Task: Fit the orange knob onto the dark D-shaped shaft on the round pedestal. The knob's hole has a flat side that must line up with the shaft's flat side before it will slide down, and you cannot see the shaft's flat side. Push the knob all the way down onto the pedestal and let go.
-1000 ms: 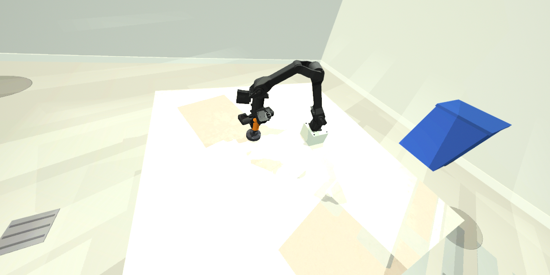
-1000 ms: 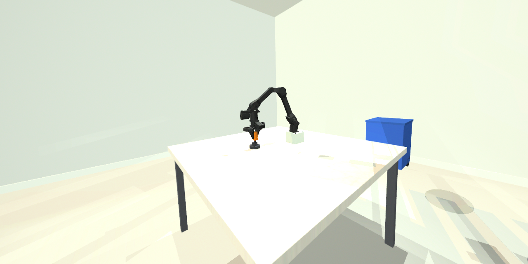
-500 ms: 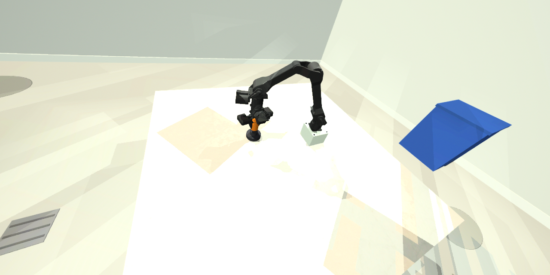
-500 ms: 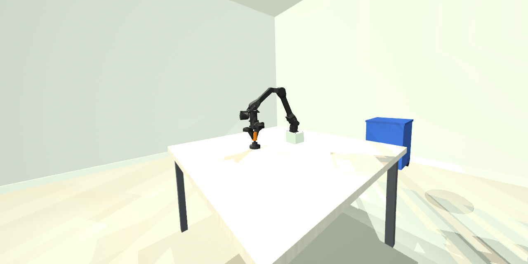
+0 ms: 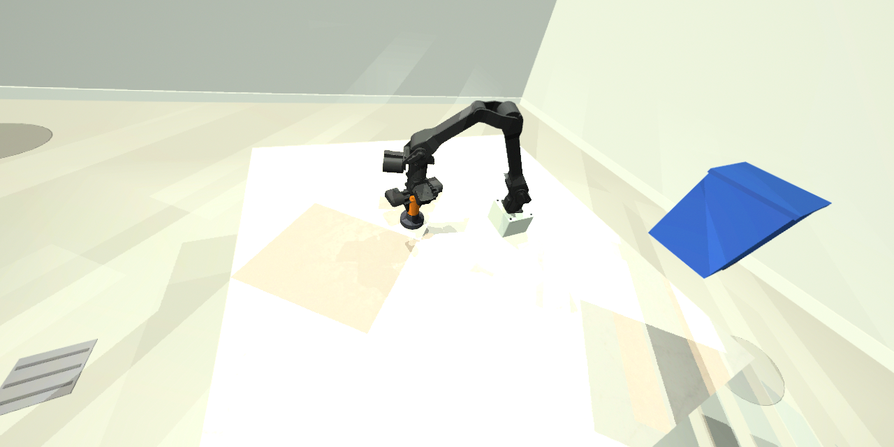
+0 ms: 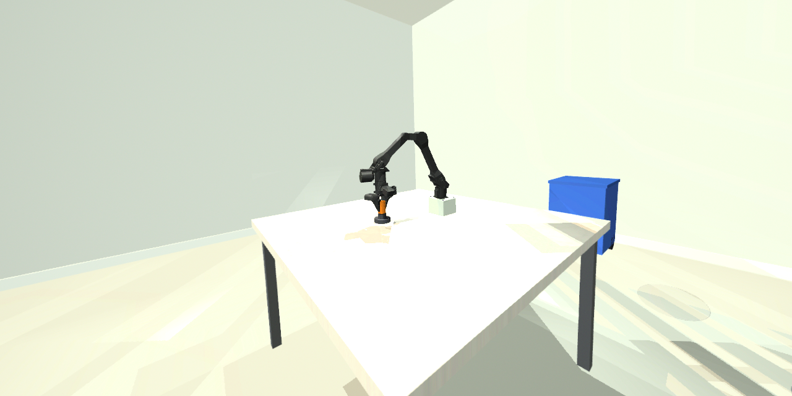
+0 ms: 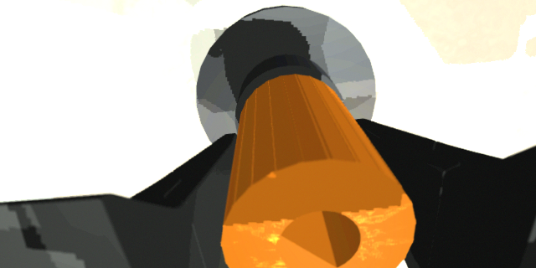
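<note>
The orange knob [image 5: 413, 201] [image 6: 382, 205] [image 7: 295, 117] is upright over the round dark pedestal [image 5: 405, 224] [image 6: 377, 221] [image 7: 349, 56]. My gripper [image 5: 412, 207] [image 6: 382, 209] [image 7: 295, 138] points down and is shut on the knob, one finger on each side of it. A short dark neck shows between the knob's lower end and the pedestal's wide disc. The shaft's top is hidden by the knob, so I cannot tell how far the shaft is inside it. A D-shaped hole shows in the knob's top in the wrist view.
The arm's pale base box [image 5: 513, 225] [image 6: 443, 206] stands on the white table [image 5: 437, 350] [image 6: 415, 283], to the right of the pedestal. A blue bin [image 5: 737, 219] [image 6: 578, 199] stands beyond the table at the right. Patches of light and shadow lie on the table.
</note>
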Robot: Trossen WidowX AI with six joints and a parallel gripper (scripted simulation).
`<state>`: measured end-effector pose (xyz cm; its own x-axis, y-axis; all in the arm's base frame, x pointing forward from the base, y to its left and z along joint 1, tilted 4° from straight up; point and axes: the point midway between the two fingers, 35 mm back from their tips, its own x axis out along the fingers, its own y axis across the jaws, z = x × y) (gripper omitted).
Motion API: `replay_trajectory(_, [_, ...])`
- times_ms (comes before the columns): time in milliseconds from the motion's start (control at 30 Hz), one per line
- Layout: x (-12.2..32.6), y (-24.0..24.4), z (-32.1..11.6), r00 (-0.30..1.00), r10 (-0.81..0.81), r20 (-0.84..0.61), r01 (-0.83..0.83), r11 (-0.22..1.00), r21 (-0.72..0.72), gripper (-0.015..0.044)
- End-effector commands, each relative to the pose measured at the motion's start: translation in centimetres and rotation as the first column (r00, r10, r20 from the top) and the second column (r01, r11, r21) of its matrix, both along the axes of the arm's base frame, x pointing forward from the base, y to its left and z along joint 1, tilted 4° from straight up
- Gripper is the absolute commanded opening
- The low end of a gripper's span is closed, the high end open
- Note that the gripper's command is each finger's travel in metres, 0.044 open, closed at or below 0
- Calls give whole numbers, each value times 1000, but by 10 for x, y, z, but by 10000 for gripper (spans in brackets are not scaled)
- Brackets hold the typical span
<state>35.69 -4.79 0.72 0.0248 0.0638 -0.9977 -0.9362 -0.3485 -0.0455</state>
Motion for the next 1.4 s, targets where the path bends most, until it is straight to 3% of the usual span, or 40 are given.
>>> replay_trajectory(0, [0,1,-3,1000,-2,4,2,1000,2,0])
replay_trajectory(333, [0,0,-4,1000,1,1,-1,1000,0,0])
replay_trajectory(900, [0,0,-4,1000,1,1,-1,1000,0,440])
replay_trajectory(1100, [0,0,-1,1000,1,1,-1,1000,0,440])
replay_trajectory(1267, [-1,-6,79,1000,-1,1,1,1000,-1,440])
replay_trajectory(1367, [-3,-6,92,1000,1,1,-1,1000,-1,440])
